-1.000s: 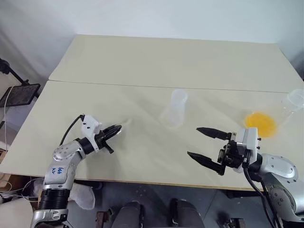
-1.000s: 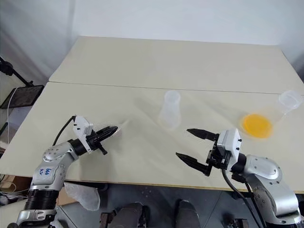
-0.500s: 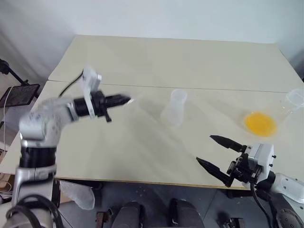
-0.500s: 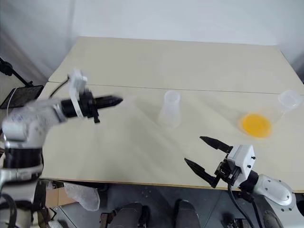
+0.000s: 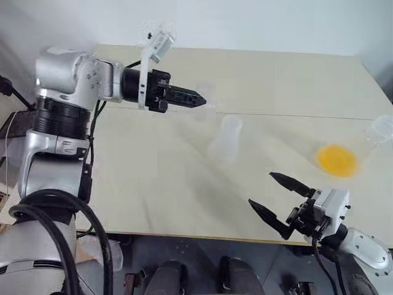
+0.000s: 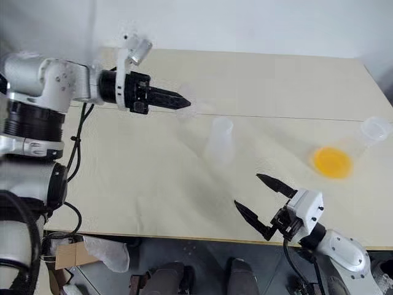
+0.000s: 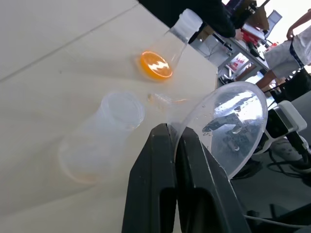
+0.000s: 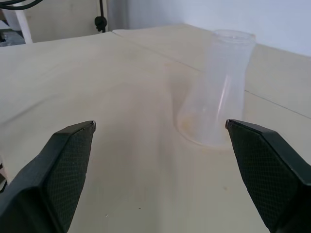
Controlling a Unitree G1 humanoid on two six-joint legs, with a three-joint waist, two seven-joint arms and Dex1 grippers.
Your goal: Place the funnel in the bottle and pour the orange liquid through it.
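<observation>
A pale tabletop fills the scene from above. Near its middle stands the bottle, clear and empty, upright with its narrow mouth open to the ceiling.

The left gripper is raised above the table, up and to the left of the bottle, pointing toward it. Its two black fingers are pressed together on the rim of the funnel, a small clear plastic cone. In the left wrist view the funnel's wide round rim sticks out sideways past the fingertips, so holding it by the edge leaves the spout free to drop into the bottle's mouth. The funnel is not yet over the bottle.

At the table's right edge a larger clear flask holds the orange liquid, a bright pool in its wide base. It stands well apart from the bottle.

The right gripper hovers low at the near edge of the table, its fingers spread wide and holding nothing. It points toward the bottle, likely ready to steady it or to take the flask afterwards.
</observation>
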